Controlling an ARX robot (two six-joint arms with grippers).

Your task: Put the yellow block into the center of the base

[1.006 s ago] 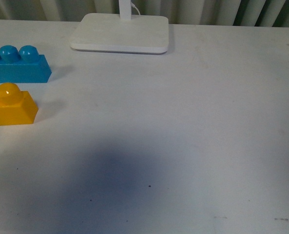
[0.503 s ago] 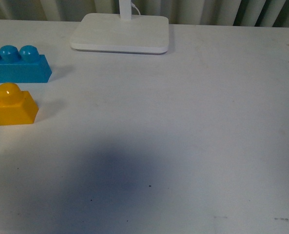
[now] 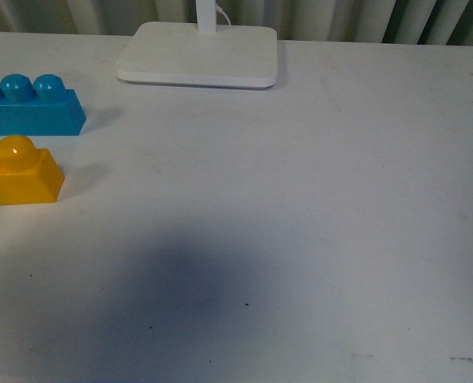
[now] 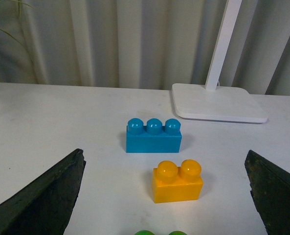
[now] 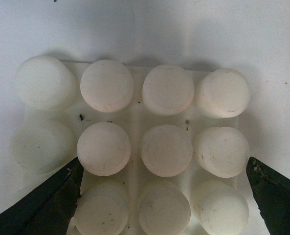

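Note:
The yellow block (image 3: 18,175) stands on the white table at the far left of the front view, two studs up, partly cut by the frame edge. In the left wrist view the yellow block (image 4: 177,181) sits ahead of my left gripper (image 4: 164,157), between its wide-open fingers (image 4: 42,196) and untouched. My right gripper (image 5: 164,164) hangs open straight above the base (image 5: 135,122), whose round white studs fill that view. Its dark fingertips (image 5: 274,198) flank the plate's near rows. Neither gripper and no base show in the front view.
A blue three-stud brick (image 3: 33,108) lies just behind the yellow block, seen too as the blue brick (image 4: 153,136). A flat white lamp foot (image 3: 196,54) with its pole (image 4: 223,44) stands at the back. Two green studs (image 4: 157,232) peek in at the left wrist frame's edge.
The bricks and lamp foot have drifted a few pixels to the right in the front view. Nothing was taken hold of or let go.

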